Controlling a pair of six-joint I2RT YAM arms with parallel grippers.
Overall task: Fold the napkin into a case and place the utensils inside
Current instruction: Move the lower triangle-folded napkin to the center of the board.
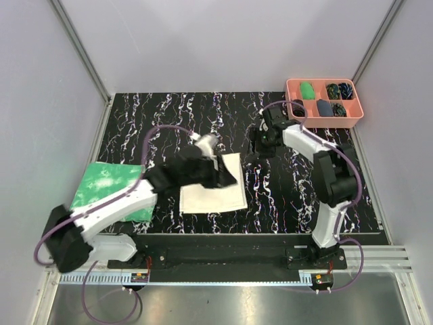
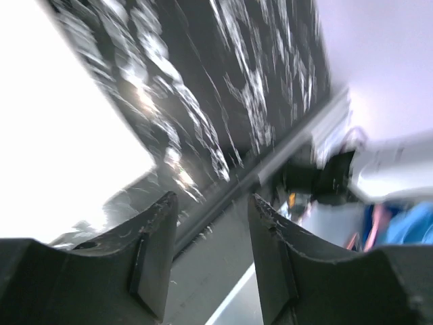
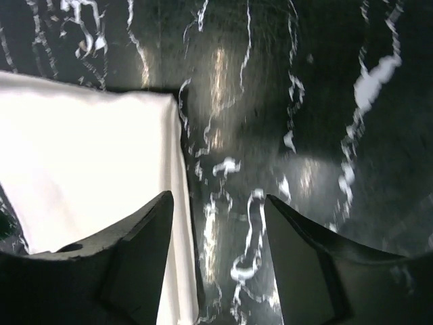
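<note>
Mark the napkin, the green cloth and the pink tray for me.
napkin (image 1: 215,194): top view, bare lower middle of the cloth.
green cloth (image 1: 108,183): top view, its middle.
pink tray (image 1: 328,122): top view, its near wall.

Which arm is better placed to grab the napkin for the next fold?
Right, probably: the left gripper hangs open high over the napkin, while the right gripper, also open, sits off its far-right corner low above the table.
</note>
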